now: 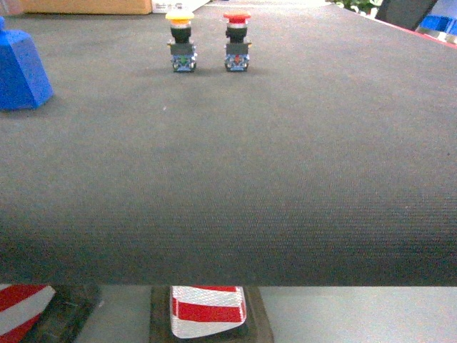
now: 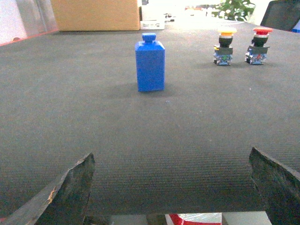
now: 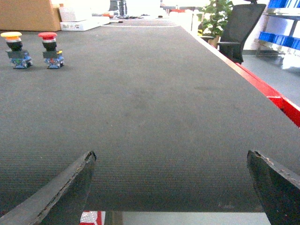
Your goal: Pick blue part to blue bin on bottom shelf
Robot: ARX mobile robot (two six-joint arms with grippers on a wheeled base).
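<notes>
Dark textured matting (image 2: 93, 140) covers the table under both my arms. My left gripper (image 2: 173, 187) has its fingers (image 2: 70, 192) spread wide, holding nothing; my right gripper (image 3: 171, 187) likewise (both low at the near edge). Blue part (image 2: 150, 63) stands upright ahead of the left gripper, well apart. Yellow-capped push button (image 2: 225, 47) and red-capped push button (image 2: 258, 45) stand side by side beyond, to its right.

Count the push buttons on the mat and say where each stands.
2, side by side in the middle of the mat: yellow-capped push button left, red-capped push button right. None seems hidden.
</notes>
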